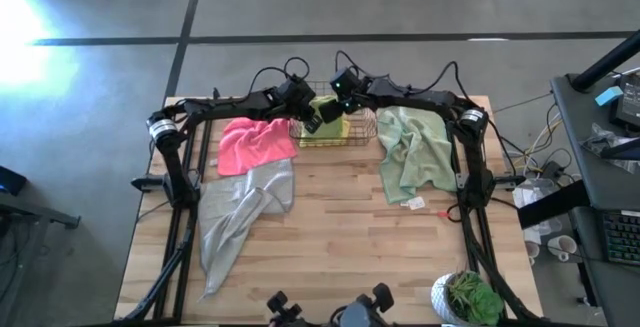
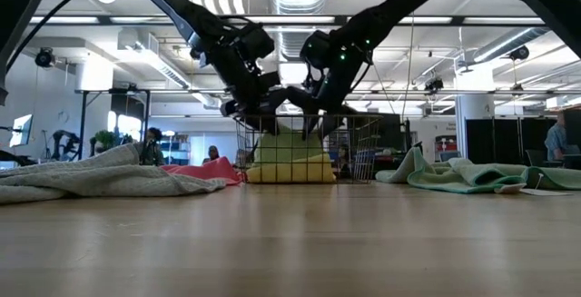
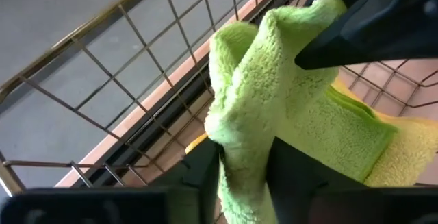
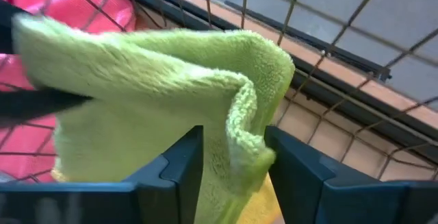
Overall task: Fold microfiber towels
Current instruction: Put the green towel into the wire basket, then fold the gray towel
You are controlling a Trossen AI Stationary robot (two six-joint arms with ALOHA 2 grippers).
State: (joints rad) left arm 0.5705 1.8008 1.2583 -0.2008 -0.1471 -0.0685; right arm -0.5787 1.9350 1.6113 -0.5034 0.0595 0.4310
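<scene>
A lime green towel (image 3: 274,107) is held over the copper wire basket (image 1: 345,132) at the table's far middle, with a yellow towel (image 3: 410,148) lying in the basket beneath it. My left gripper (image 3: 243,172) and my right gripper (image 4: 233,162) are both shut on the lime green towel, facing each other above the basket (image 2: 304,147). A hot pink towel (image 1: 255,145) and a light grey towel (image 1: 235,212) lie crumpled on the table's left. A pale sage green towel (image 1: 412,152) lies on the right. My left gripper pinches a bunched fold of the lime green towel (image 3: 239,142) between its two fingers, several layers thick. The towel runs up from the fingers toward the other gripper, lifted above the yellow towel. My right gripper pinches a folded edge of the lime green towel (image 4: 246,125) between its two fingers, more than one layer. The towel spreads away from the fingers toward the other gripper (image 4: 41,101), held above the basket floor.
The basket's wire walls (image 3: 102,80) stand close around both grippers. A potted plant (image 1: 468,297) stands at the near right corner. A small white tag (image 1: 415,203) lies by the sage towel. Bare wood (image 1: 340,237) lies in the table's middle and near side.
</scene>
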